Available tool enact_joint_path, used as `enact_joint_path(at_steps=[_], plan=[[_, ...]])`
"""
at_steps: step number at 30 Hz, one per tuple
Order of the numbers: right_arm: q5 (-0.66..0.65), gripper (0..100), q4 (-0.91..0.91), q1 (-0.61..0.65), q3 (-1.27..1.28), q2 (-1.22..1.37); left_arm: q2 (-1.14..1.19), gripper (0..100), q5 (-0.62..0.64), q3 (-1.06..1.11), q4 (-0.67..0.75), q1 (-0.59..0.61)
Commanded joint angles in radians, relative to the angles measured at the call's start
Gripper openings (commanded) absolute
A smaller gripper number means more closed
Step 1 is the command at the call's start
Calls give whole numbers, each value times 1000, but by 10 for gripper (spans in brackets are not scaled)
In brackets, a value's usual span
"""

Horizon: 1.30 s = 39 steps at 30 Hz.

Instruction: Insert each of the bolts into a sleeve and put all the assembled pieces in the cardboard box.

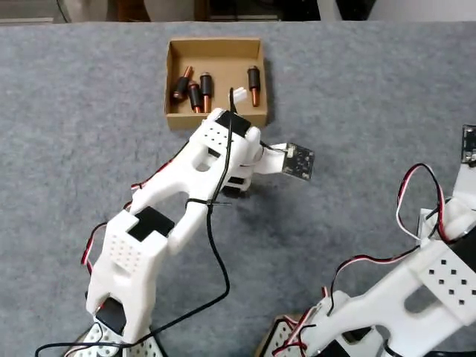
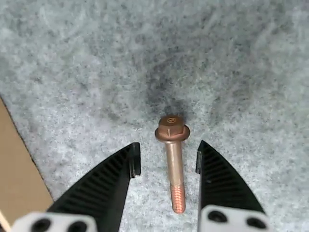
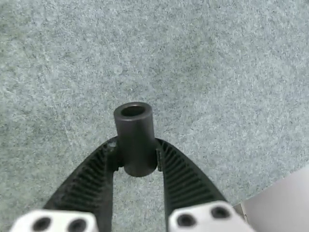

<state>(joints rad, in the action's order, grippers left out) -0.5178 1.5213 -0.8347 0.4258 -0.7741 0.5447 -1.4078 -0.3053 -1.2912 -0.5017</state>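
bolt between spread fingers, sleeve pinched in the other gripper

bolt [image 2: 174, 166], copper in colour, lies flat on the grey felt [image 2: 217, 58] in the left wrist view, its flanged hex head pointing toward the camera and its threaded end away from it. the left gripper [image 2: 167, 155] hangs over it with its two black fingers spread wide, one on each side of the shank, and neither finger touches the bolt. a brown edge of the cardboard box [image 2: 17, 179] sits just beside this spot.

from the high view the left arm [image 1: 186, 178] stretches across the felt to a point just in front of the near wall of the cardboard box [image 1: 216, 46]. four assembled pieces [image 1: 206, 91] lie inside the box, each a copper bolt in a dark sleeve: three close together on one side and one apart on the other side.

the right arm [image 1: 416, 290] is folded near the table's front edge, well apart from the box. the right gripper [image 3: 136, 151] is pressed together on a black sleeve [image 3: 134, 135], pinching it by its lower half, with both ribbed fingers touching its sides. the sleeve is held clear above the felt, its open bore tilted toward the camera. the bore looks hollow and dark.
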Motion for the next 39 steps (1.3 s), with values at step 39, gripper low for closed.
enact_joint_path(at_steps=[39], plan=[[-11, 1, -52, -15, -12, -30, 185, 136, 138, -324, -190, 60]])
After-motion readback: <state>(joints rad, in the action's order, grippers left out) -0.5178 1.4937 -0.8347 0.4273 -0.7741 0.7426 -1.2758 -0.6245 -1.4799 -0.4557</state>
